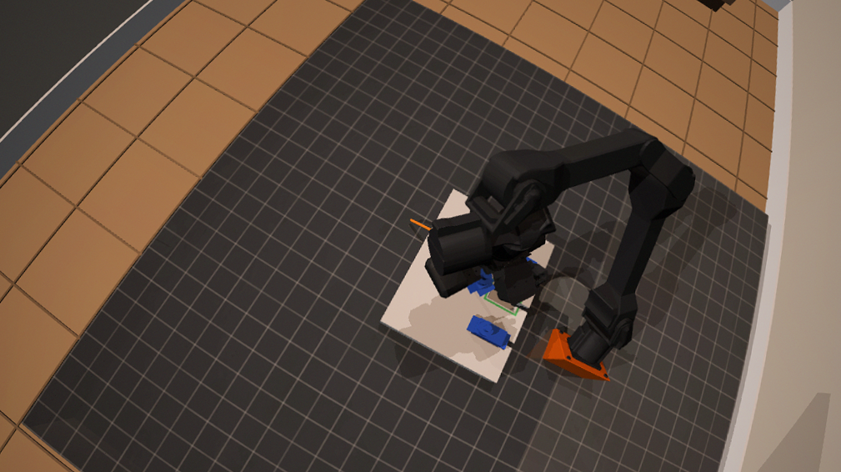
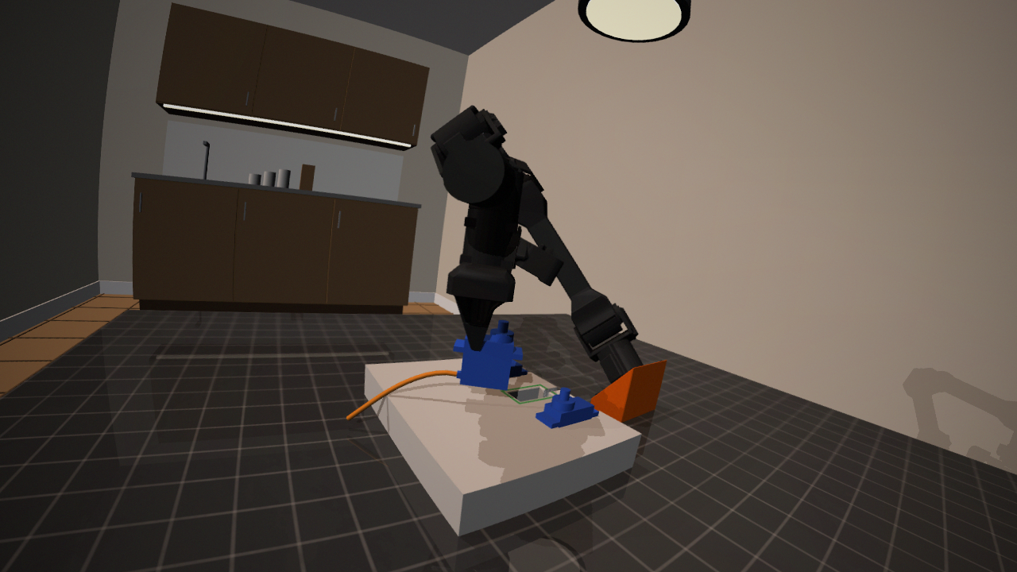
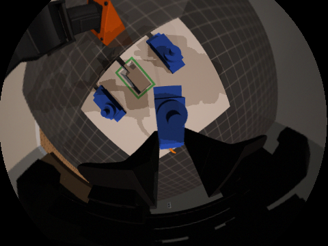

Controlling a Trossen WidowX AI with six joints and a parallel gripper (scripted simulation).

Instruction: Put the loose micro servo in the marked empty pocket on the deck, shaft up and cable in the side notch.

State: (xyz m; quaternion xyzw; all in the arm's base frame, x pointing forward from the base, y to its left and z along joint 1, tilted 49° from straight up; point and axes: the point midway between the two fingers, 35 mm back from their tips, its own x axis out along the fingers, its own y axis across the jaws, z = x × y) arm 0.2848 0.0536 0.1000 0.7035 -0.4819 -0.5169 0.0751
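Overhead, the black gripper (image 3: 172,141) is clamped on the loose blue micro servo (image 3: 171,116), its two dark fingers pressing the body from either side while the round output shaft faces the wrist camera. From the exterior view the servo (image 2: 488,361) hangs upright just above the pale deck (image 2: 497,455), close beside the green-outlined pocket (image 2: 527,393) but not over it or in it. Its orange cable (image 2: 398,391) trails from the servo's base across the deck and off the far edge onto the dark gridded mat (image 2: 213,462). Seen through the wrist camera, the marked pocket (image 3: 135,78) lies up and to the left of the held servo, its rectangular opening turned at an angle to the servo's long side. Two seated blue servos flank the pocket, one (image 3: 167,52) to its upper right and another (image 3: 109,105) to its lower left. Behind them the arm's orange base (image 2: 632,389) stands on the mat just off the deck's edge, and the arm (image 1: 639,216) arches over from it to the deck.
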